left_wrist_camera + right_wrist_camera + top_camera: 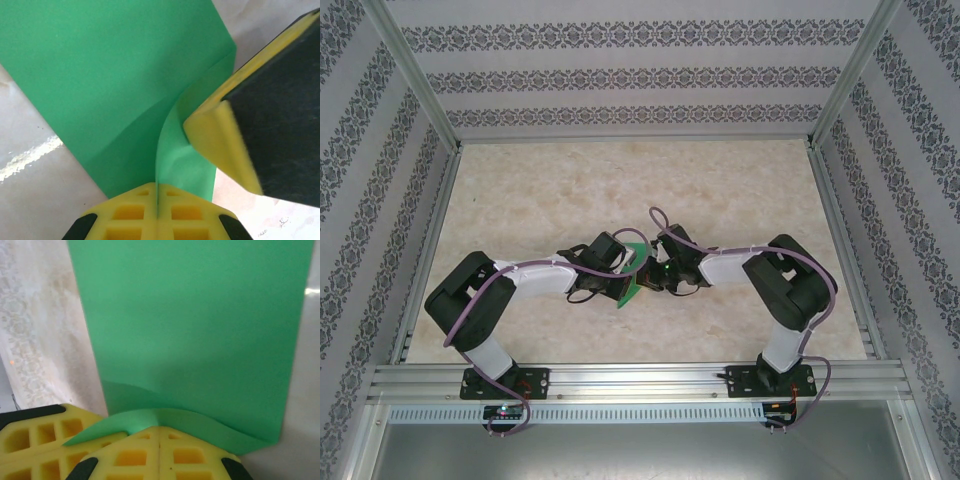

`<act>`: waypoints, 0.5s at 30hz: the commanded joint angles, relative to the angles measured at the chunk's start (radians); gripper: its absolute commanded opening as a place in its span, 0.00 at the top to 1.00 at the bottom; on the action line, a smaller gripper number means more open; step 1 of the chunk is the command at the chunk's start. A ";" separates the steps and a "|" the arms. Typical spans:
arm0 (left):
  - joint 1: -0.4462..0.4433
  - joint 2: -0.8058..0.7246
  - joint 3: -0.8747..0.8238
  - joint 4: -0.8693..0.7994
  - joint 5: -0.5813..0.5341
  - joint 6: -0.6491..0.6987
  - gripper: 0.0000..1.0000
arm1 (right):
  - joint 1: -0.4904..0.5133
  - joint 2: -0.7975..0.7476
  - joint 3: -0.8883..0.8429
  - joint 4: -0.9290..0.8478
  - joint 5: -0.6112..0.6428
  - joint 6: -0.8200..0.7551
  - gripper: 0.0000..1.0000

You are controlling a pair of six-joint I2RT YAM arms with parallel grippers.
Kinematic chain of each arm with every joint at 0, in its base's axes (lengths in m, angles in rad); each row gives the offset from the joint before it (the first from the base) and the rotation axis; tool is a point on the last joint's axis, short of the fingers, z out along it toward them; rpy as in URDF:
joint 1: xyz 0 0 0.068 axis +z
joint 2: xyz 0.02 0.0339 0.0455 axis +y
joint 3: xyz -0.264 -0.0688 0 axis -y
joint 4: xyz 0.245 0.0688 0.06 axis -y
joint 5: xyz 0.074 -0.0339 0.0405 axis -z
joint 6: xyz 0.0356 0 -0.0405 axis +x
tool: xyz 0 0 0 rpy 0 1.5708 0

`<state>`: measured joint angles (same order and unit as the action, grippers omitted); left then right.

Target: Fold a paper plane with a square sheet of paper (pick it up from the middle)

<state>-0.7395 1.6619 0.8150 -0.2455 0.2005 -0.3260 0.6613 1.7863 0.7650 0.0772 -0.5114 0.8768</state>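
- The left pincer (157,202) was pressed together on a curled-up edge of the square sheet of paper (115,75).
- The right pincer (160,440) was likewise pinching the sheet's edge, just beside the left one.
- The green sheet lay at the middle of the pale worktop (620,190), between the two arms. Its pinched part bowed upward and the rest stretched away over the surface.

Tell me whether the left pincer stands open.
No, the left pincer is closed, its yellow fingers pinching the green sheet between them.
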 commanded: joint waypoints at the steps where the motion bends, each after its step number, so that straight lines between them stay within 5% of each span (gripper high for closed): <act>1: 0.010 0.038 -0.010 -0.041 -0.010 0.009 1.00 | 0.011 0.049 -0.033 0.044 0.063 0.020 0.98; 10: 0.011 0.041 -0.011 -0.051 -0.025 0.001 1.00 | 0.035 -0.116 -0.089 0.076 0.094 0.055 0.97; 15: 0.011 0.044 -0.010 -0.048 -0.025 0.002 1.00 | 0.080 -0.113 -0.156 0.252 0.100 0.153 0.98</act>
<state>-0.7395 1.6646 0.8165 -0.2440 0.2001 -0.3260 0.7170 1.6821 0.6491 0.2119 -0.4480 0.9615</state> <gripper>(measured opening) 0.060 0.041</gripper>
